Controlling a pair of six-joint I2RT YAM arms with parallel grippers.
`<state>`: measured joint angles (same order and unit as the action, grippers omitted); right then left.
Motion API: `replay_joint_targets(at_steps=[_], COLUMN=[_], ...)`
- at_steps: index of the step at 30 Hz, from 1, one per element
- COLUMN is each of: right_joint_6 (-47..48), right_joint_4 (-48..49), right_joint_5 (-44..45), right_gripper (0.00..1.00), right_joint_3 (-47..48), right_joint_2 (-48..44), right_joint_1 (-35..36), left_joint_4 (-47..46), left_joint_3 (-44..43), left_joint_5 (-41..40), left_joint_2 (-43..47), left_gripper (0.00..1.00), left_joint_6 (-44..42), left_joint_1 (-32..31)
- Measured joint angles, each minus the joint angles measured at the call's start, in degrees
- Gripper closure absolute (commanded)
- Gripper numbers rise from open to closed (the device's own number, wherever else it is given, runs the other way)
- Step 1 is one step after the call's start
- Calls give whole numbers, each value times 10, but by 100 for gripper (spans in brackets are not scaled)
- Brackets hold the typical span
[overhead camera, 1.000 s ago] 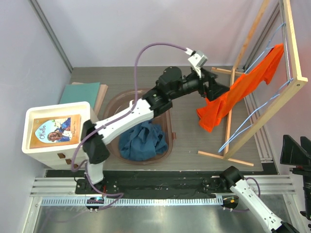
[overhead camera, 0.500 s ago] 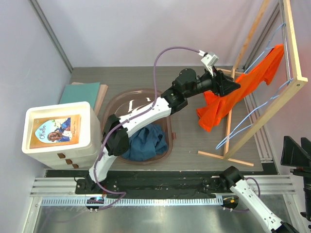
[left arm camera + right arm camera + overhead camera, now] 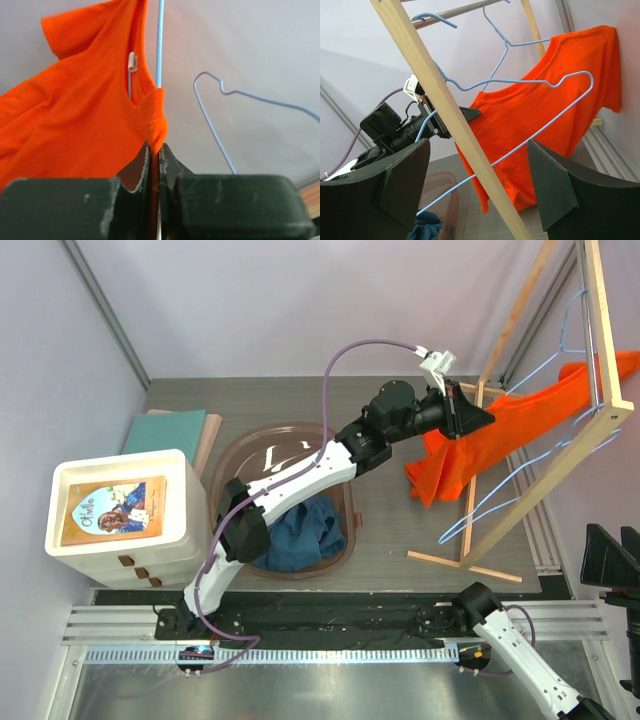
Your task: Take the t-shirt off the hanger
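At the left hand, jaws are shut on the collar of the orange t-shirt, with the hanger threading the neck just beyond. Recommended: draw the collar steadily back toward the open worktop. A snag is likely on the empty hanger and rack beside it. The right hand is wide open and empty.

Bright, even, diffuse light from above in all 3 views. Top view: sharp corner to corner, faint soft shadows on table, dull sheen on metal plate at near edge. Saturated orange on t-shirt, folds readable by soft shading. Left wrist: dark, soft-focus fingers up close, crisp collar just past them, pale washed-out wall behind. Right wrist: 2 big blurred, underexposed fingers at bottom, sharp wooden rack and shirt further out, straight lines at edges.
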<state>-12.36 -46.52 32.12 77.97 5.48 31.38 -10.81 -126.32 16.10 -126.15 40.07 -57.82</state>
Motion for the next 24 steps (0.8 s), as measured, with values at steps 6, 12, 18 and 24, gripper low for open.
replay_joint_targets(at_steps=[6, 12, 18, 24], right_joint_6=[-2, -3, -11, -16], right_joint_4=[0, -3, -4, -5], right_joint_5=[0, 2, 2, 1], right_gripper=[17, 17, 17, 17], right_joint_3=[0, 0, 2, 2], right_joint_2=[0, -14, -19, -19], right_joint_1=[0, 0, 0, 0], left_joint_4=[0, -11, -54, -121], left_joint_3=[-11, -18, -19, -30], left_joint_5=[23, 46, 55, 33], left_joint_2=[0, 0, 0, -14], left_gripper=[100, 100, 100, 100], left_joint_6=[87, 196, 312, 441], left_joint_1=[14, 26, 29, 30])
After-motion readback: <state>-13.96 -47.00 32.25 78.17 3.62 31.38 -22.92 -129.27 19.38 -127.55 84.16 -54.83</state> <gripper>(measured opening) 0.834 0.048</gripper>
